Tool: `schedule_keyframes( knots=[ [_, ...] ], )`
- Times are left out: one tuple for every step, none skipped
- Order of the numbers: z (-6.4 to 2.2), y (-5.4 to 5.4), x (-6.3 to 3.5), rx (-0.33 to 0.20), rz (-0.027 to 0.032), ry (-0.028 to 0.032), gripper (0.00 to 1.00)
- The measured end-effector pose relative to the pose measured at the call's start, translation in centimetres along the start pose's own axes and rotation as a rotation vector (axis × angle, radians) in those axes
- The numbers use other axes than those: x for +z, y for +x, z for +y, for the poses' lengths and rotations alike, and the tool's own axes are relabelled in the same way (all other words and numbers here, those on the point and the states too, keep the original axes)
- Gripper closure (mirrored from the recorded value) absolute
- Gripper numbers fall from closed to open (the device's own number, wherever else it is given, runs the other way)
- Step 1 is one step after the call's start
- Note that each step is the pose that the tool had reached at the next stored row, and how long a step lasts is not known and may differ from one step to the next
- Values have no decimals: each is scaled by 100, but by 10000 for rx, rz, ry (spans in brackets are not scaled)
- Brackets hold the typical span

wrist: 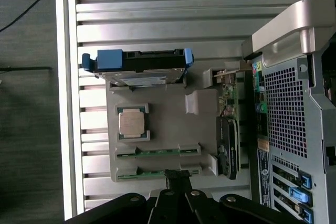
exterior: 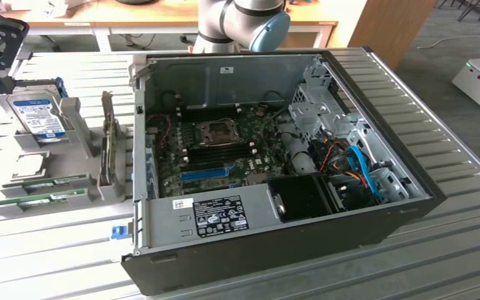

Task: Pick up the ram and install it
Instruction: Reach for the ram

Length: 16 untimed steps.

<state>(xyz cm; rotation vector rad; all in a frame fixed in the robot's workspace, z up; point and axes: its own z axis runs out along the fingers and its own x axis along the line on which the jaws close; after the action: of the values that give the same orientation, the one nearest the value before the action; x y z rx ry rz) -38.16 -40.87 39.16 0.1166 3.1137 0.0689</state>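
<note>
At nine o'clock from the computer case (exterior: 307,247), the ram (exterior: 38,200) lies in its grey holder (wrist: 173,129). The gripper (wrist: 177,174) hovers above, closed and empty. Open it wide, square the fingers across the stick's long edges, and descend vertically.

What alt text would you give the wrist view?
The gripper, jaws shut, hangs above a gray parts holder, nearest one green ram stick, with a second ram stick alongside. The holder also carries a CPU, a hard drive in blue brackets and an expansion card; the perforated rear of a computer case stands beside it.
</note>
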Motion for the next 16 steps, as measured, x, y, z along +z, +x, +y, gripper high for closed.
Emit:
schedule_keyframes(
  knots=[
    [0, 0, 0, 0, 0, 0, 89],
    [-1, 5, 0, 0, 1, 0, 89],
    [-2, 14, -1, 0, 0, 1, 89],
    [-3, 24, -1, -1, 0, 0, 89],
    [-3, 34, -2, 0, 2, 1, 89],
    [-3, 43, -1, 0, 0, 0, 89],
    [-4, 51, -1, 0, 0, 0, 89],
    [-4, 59, -2, 0, 0, 0, 89],
    [-5, 64, -2, 0, 1, 0, 89],
    [-5, 64, -2, -1, 0, 0, 89],
    [-5, 65, -2, -1, 0, 0, 89],
    [-5, 65, -2, 0, 0, 0, 89],
    [-5, 65, -2, 0, 0, 0, 89],
    [-6, 66, -2, 1, 0, 0, 89],
    [-8, 66, -2, 2, 0, 0, 89],
    [-11, 66, -3, 1, 1, 0, 89]
  ],
)
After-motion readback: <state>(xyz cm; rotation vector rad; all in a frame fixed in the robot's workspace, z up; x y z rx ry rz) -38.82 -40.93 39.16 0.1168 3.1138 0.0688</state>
